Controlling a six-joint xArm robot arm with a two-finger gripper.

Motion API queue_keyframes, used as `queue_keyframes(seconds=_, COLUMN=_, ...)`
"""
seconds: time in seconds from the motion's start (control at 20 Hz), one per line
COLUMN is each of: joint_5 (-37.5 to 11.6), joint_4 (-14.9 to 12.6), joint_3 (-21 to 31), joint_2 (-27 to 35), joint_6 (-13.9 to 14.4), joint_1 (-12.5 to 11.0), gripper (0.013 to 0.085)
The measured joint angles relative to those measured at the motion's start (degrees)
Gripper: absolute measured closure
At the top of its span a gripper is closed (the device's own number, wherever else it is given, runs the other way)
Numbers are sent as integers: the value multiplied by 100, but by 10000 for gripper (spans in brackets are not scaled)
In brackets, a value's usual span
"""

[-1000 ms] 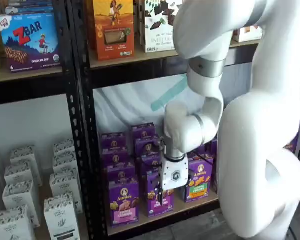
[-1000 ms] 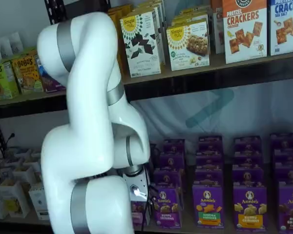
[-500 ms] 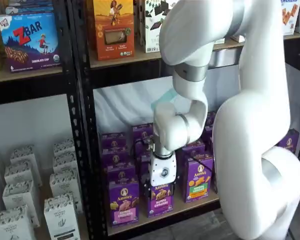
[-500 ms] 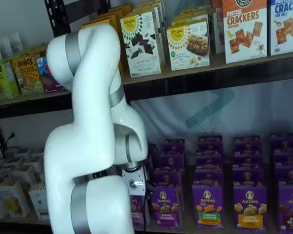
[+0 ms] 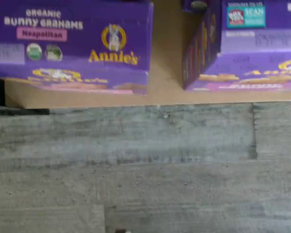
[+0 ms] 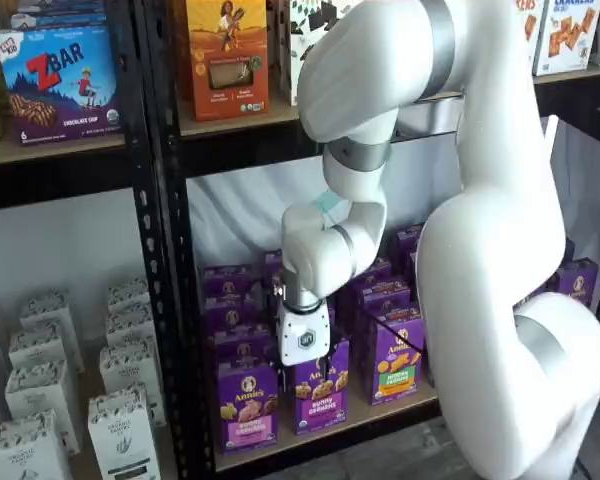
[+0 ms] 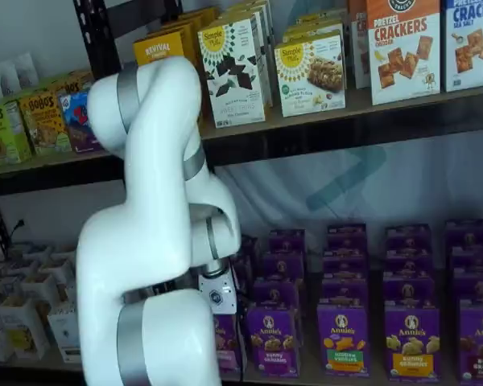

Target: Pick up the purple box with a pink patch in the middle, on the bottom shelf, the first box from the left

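On the bottom shelf edge, purple box upright, bare board beside it — fingers' state unclear

Open gap separates the purple box from its neighbour carton; bottom shelf front edge unobstructed.

A large white robot arm with grey joint bands fills the left, its white gripper body low before purple Annie's cartons on the light wooden bottom shelf.
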Motion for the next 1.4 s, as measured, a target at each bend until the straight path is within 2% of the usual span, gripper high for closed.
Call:
queue_keyframes(seconds=0.1, joint_5=102, joint_4=159, joint_3=-183, joint_2=90, joint_6=-135, joint_1=17, gripper=130)
queue_keyframes(seconds=0.35, joint_5=292, joint_4=360, joint_3=-585, joint_2=285, joint_6=-324, joint_1=18, gripper=130)
queue_keyframes(seconds=0.45, joint_5=361, joint_4=346, joint_3=-726, joint_2=352, joint_6=-332, joint_1=-7, gripper=130)
queue_keyframes(seconds=0.65, joint_5=345, joint_4=148, joint_3=-917, joint_2=441, joint_6=-209, joint_1=-70, gripper=130)
queue_keyframes(seconds=1.15, joint_5=386, joint_4=583, joint_3=-1138, joint_2=486, joint_6=-674, joint_1=-126, gripper=130)
queue_keyframes(seconds=1.4, joint_5=430, joint_4=625, joint_3=-1177, joint_2=495, joint_6=-686, joint_1=-100, gripper=130)
